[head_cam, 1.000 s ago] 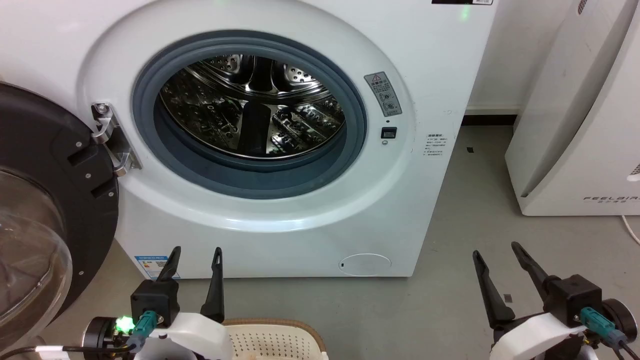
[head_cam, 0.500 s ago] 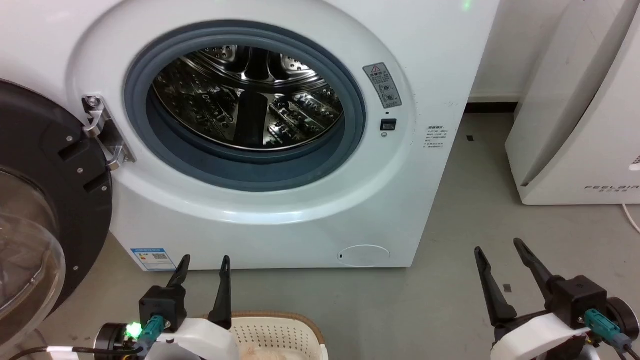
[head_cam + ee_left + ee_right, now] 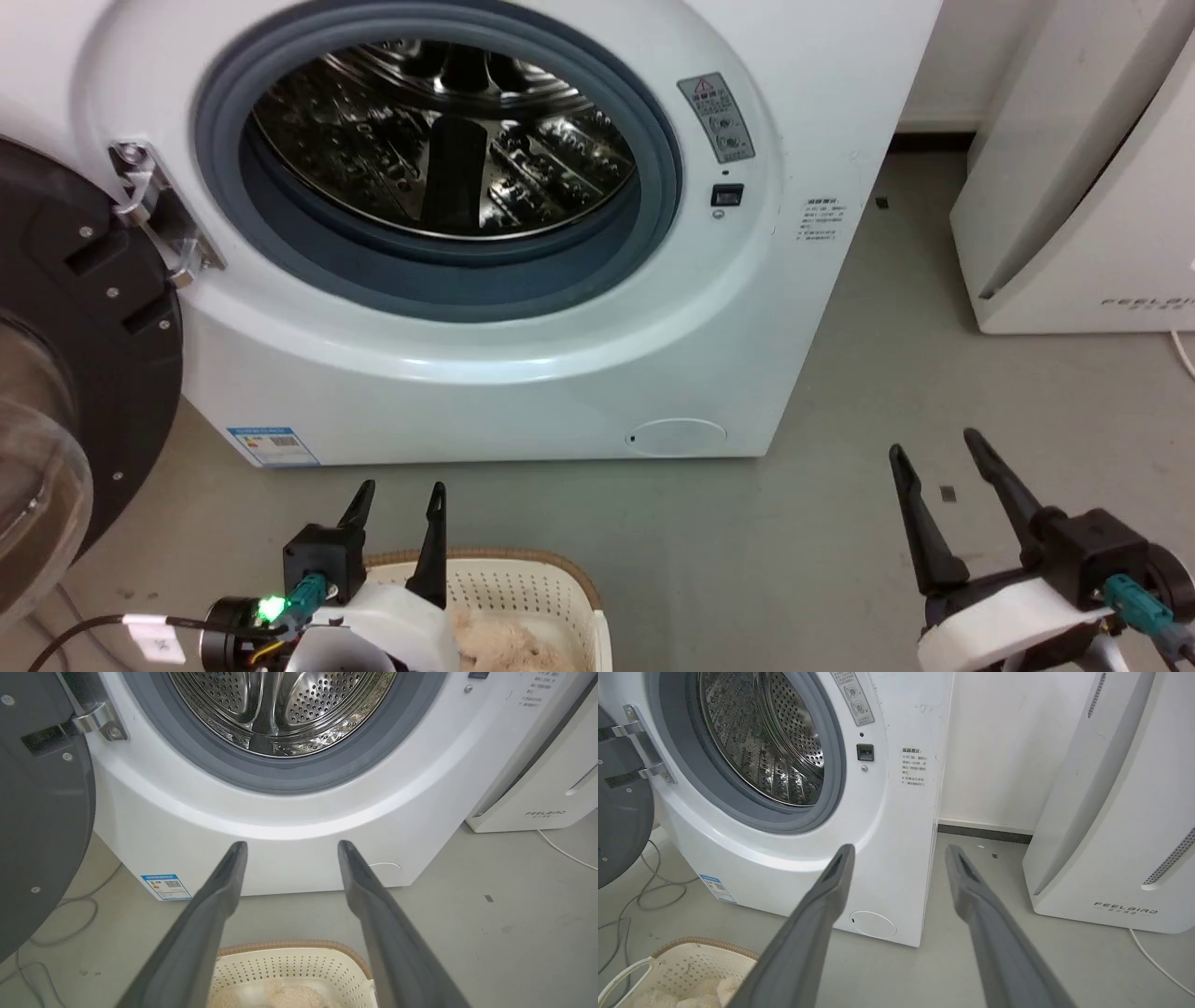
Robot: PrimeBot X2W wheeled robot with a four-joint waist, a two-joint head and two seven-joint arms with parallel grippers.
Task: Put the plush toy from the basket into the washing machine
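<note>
A: How many of each thing were there?

B: One washing machine (image 3: 523, 373) with its one door (image 3: 84, 308) swung open on the left. There was also one basket (image 3: 523, 583), one plush toy (image 3: 499, 644), one white appliance (image 3: 1074, 187) on the right, and two grippers.

A: How did the toy look?

B: It was fluffy, cream-beige and long-piled, and only part of it showed. It lay inside the basket, on the floor (image 3: 747, 523) before the machine.

A: And the fingers?

B: The left gripper (image 3: 402, 487) stood parted and empty, near the basket. The right gripper (image 3: 935, 442) was spread too, holding nothing, well apart from the basket.
</note>
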